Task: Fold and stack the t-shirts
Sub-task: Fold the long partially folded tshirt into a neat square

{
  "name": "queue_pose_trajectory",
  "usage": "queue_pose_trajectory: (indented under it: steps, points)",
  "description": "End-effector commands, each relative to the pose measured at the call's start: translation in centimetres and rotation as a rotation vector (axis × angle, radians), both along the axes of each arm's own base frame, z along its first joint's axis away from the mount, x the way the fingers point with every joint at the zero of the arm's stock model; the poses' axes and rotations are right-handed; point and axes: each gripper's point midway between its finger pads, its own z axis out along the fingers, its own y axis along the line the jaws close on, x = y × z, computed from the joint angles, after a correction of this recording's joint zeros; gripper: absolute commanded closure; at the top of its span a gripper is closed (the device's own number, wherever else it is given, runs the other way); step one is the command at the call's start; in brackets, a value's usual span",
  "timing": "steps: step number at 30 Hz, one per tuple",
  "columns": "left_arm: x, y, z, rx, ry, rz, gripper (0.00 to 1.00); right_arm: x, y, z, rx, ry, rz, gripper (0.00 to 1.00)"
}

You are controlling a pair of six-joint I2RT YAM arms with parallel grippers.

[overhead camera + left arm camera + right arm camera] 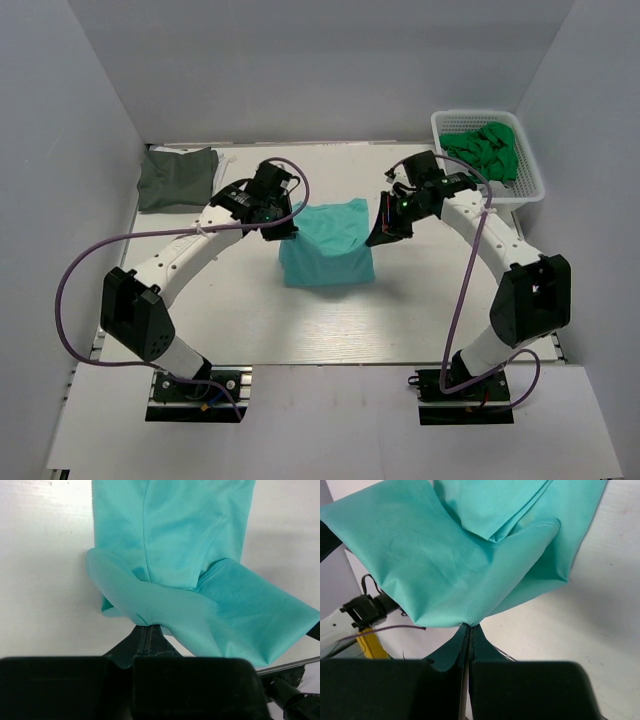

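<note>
Teal t-shirt [325,245] pinched by left jaws, right jaws; tips cloth-covered.

Plain teal t-shirt [325,250], dark grey shirt [178,178], bright green shirts [485,150], white mesh basket [533,168]

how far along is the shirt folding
Done: one dark grey shirt lies folded at the far left of the table. In hand: the left gripper and right gripper are both shut on the teal shirt, holding its edge up mid-fold. Left: green shirts bunched in the basket, plus stacking.
</note>
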Motion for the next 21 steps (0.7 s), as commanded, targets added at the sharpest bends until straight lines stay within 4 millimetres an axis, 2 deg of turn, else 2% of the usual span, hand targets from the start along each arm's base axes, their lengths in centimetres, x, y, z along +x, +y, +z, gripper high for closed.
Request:
queue_pose_trajectory:
  steps: [1,3,6,7,9,11,14,17,19,20,21]
  points:
    - [3.2,-1.2,4.0,-0.11,-0.138,-0.018,1.0,2.3,0.9,2.6,0.08,-0.075,-0.019,1.0]
    - [3.3,-1.7,3.2,-0.118,-0.115,-0.06,1.0,2.9,1.0,2.9,0.109,-0.089,-0.024,1.0]
    - [4.1,-2.8,3.9,-0.172,-0.148,-0.102,1.0,3.6,1.0,3.5,0.135,-0.106,-0.036,1.0]
    - [4.9,-2.7,4.3,-0.176,-0.173,-0.101,1.0,4.1,0.8,3.6,0.14,-0.121,-0.046,1.0]
    - [5.2,-3.0,4.7,-0.206,-0.179,-0.114,1.0,4.6,0.6,3.8,0.15,-0.131,-0.058,1.0]
    - [5.9,-3.7,5.9,-0.236,-0.228,-0.134,1.0,5.2,0.5,4.2,0.169,-0.146,-0.061,1.0]
    - [6.9,-3.3,5.6,-0.235,-0.231,-0.131,1.0,5.9,0.7,4.4,0.186,-0.157,-0.069,1.0]
    - [8.3,-2.4,4.0,-0.201,-0.195,-0.09,1.0,7.3,0.2,4.5,0.19,-0.167,-0.092,1.0]
    - [9.5,-1.7,3.7,-0.201,-0.188,-0.058,1.0,7.9,0.1,4.5,0.198,-0.16,-0.096,1.0]
    - [8.9,-2.0,3.7,-0.214,-0.161,-0.077,1.0,7.8,0.1,4.3,0.196,-0.145,-0.092,1.0]
    - [9.0,-1.4,3.6,-0.21,-0.154,-0.063,1.0,7.7,0.0,4.6,0.2,-0.143,-0.088,1.0]
